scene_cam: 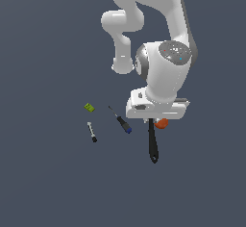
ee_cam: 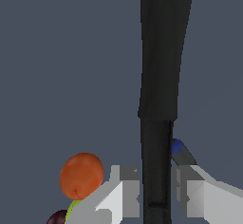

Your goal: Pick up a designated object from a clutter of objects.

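Note:
The designated object, an all-black spatula (scene_cam: 153, 146), points toward the camera in the exterior view, its upper part hidden under the white hand. In the wrist view its long black body (ee_cam: 163, 52) runs straight between the two grey fingers (ee_cam: 126, 192). My gripper (ee_cam: 156, 192) (scene_cam: 151, 120) is shut on it, both pads against its sides. The rest of the clutter of objects lies nearby: an orange ball (ee_cam: 81, 175) (scene_cam: 162, 123) sits right beside the hand.
A screwdriver with a black-and-blue handle (scene_cam: 121, 120) lies on the exterior view's left of the spatula, its blue tip (ee_cam: 178, 147) showing in the wrist view. Farther left are a small silver-and-black tool (scene_cam: 92, 132) and a green block (scene_cam: 89, 107). A dark red ball (ee_cam: 59, 217) peeks in.

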